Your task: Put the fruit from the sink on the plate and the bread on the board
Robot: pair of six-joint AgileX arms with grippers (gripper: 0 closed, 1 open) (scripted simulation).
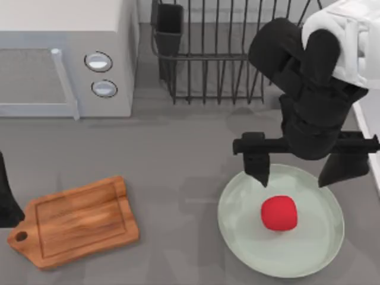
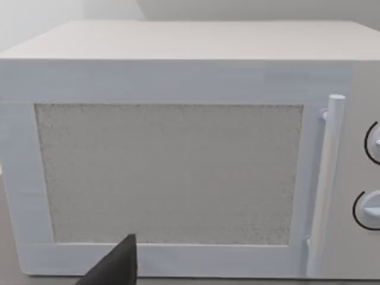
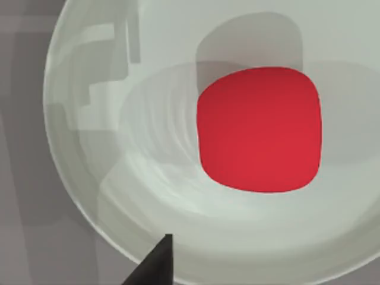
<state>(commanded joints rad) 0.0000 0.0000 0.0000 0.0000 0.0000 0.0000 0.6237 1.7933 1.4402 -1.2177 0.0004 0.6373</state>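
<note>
The red fruit (image 1: 279, 212) lies on the mint-green plate (image 1: 320, 249). The right pincer (image 1: 298, 173) hangs above it, fingers spread wide and empty. Whether the left pincer (image 1: 7, 199), at the table's left edge, is open I cannot tell.

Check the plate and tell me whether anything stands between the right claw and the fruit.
Nothing visible does. The fruit lies alone on the plate, and the right claw hangs open just above the plate's far rim, fingers clear of the fruit.

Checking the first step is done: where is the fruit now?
In the top view the fruit lies on the plate at the table's right, just below the open right gripper.
</note>
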